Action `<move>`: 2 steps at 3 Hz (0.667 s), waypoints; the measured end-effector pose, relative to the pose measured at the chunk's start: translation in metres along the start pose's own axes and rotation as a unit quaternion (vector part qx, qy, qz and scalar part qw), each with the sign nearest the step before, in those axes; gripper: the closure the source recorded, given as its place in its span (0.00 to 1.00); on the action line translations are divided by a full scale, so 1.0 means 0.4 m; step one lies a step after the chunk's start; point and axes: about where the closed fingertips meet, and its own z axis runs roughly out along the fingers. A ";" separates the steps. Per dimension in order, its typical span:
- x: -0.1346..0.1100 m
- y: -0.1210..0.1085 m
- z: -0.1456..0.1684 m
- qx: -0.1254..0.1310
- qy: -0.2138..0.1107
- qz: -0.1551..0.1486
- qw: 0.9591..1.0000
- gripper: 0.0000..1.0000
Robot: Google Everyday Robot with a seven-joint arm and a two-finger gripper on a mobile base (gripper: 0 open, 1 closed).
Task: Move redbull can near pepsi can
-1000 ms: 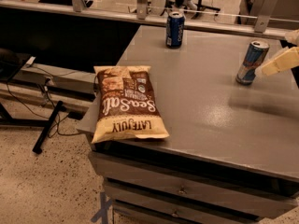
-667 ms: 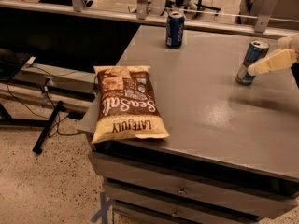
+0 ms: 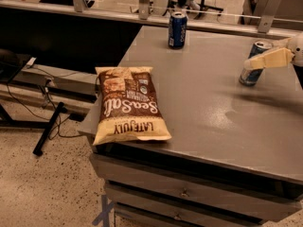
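Note:
The redbull can (image 3: 250,75), slim, silver and light blue, stands upright at the right side of the grey table (image 3: 213,112). The pepsi can (image 3: 177,30), dark blue with white lettering, stands upright at the table's far edge, well to the left of the redbull can. My gripper (image 3: 252,63) reaches in from the right edge of the view at the redbull can's mid height. Its cream-coloured part crosses in front of the can and hides the can's middle.
A brown bag of chips (image 3: 129,103) lies flat at the table's front left corner, slightly over the edge. Drawers (image 3: 182,193) run under the table front. A metal rail with posts (image 3: 144,4) runs behind the table. Cables and a black stand (image 3: 47,131) lie on the floor at left.
My gripper has moved left and now reaches across the redbull can. Neither can nor the chip bag has moved.

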 end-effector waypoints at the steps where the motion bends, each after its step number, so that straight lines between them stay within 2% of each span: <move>1: -0.045 0.027 0.012 -0.029 -0.039 0.005 0.999 0.47; 2: -0.074 0.044 0.006 -0.040 -0.056 0.000 0.998 0.70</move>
